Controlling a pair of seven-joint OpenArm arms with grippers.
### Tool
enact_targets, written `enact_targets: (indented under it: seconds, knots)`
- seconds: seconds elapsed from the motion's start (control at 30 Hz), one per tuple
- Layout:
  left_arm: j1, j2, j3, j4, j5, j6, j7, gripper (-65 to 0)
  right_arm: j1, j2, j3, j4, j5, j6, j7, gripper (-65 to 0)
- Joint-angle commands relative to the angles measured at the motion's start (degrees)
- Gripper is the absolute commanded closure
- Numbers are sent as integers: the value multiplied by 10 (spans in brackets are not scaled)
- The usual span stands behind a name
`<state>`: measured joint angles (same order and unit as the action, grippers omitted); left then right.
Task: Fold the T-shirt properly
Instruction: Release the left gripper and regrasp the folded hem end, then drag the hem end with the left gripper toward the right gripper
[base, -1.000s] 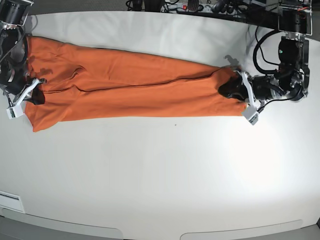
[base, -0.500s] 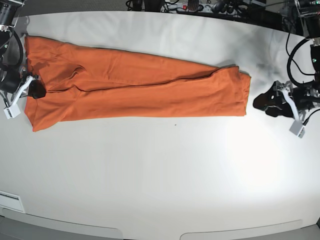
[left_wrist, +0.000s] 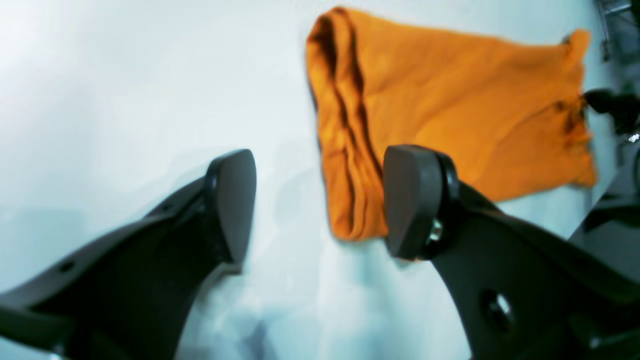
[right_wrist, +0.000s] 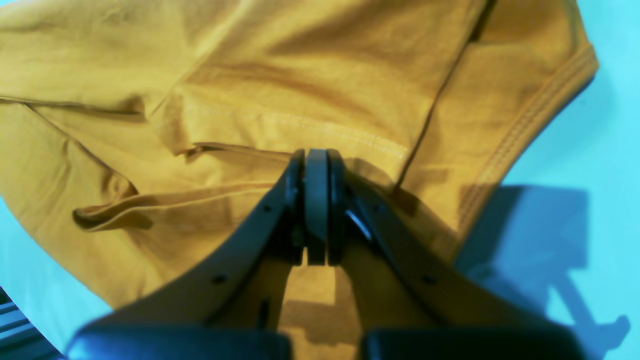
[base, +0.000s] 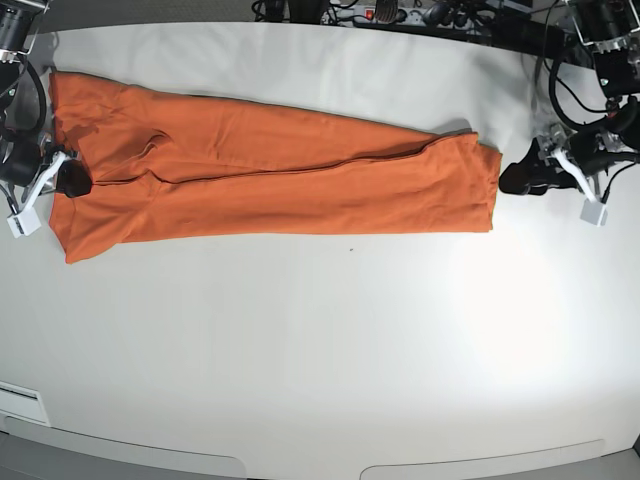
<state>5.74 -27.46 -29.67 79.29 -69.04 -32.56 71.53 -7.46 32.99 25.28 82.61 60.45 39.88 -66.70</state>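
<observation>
The orange T-shirt (base: 280, 170) lies across the back of the white table (base: 320, 350) as one long folded strip. In the base view my left gripper (base: 515, 178) hangs just off the strip's right end. The left wrist view shows that gripper (left_wrist: 320, 200) open with nothing between its fingers, and the T-shirt's (left_wrist: 450, 110) layered end just ahead of it. My right gripper (base: 72, 180) sits at the strip's left end. In the right wrist view it (right_wrist: 316, 160) is shut, and a fold of the T-shirt (right_wrist: 300, 75) runs into its tips.
Cables and a power strip (base: 380, 12) line the table's back edge. A white label (base: 20, 403) sits at the front left corner. Both arm bases stand at the far corners, left and right of the shirt.
My left gripper opened, let go of the shirt's right end and drew away to the right, leaving that end flat on the table. The right gripper has barely moved.
</observation>
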Motion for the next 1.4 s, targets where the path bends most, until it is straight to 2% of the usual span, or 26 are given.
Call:
enact_targets:
  seconds: [0.0, 0.23, 0.53, 0.83, 1.03, 1.1, 1.13, 1.2, 1.23, 1.37]
  knots:
    - [-7, -2, -3, -5, 2, 0, 3, -418, 7, 14, 6, 9, 11, 1, 10, -36]
    - [-28, 30, 18, -76, -8, 0, 9, -418, 7, 14, 6, 9, 11, 1, 10, -36]
    - [-37, 55, 84, -82, -11, 0, 39, -418, 7, 14, 6, 9, 11, 1, 10, -36]
    - [-37, 55, 87, -80, -12, 0, 55, -417, 7, 14, 6, 9, 11, 1, 10, -36]
    - [-37, 55, 134, -80, -30, -9, 76, -410, 8, 14, 6, 9, 11, 1, 10, -36]
    - [-39, 55, 142, -78, -31, -9, 76, -332, 8, 14, 6, 9, 11, 1, 10, -36]
    - [-40, 55, 143, -74, -29, -9, 76, -257, 8, 14, 6, 9, 11, 1, 10, -36]
    - [-40, 53, 142, -61, -26, -15, 76, -54, 8, 14, 6, 9, 11, 1, 10, -28]
    - [-40, 50, 142, -53, -24, -18, 76, 0, 8, 13, 6, 9, 11, 1, 10, -4]
    - [-40, 36, 142, -12, -35, -17, 68, 0, 5, 12, 6, 9, 10, 1, 15, 0]
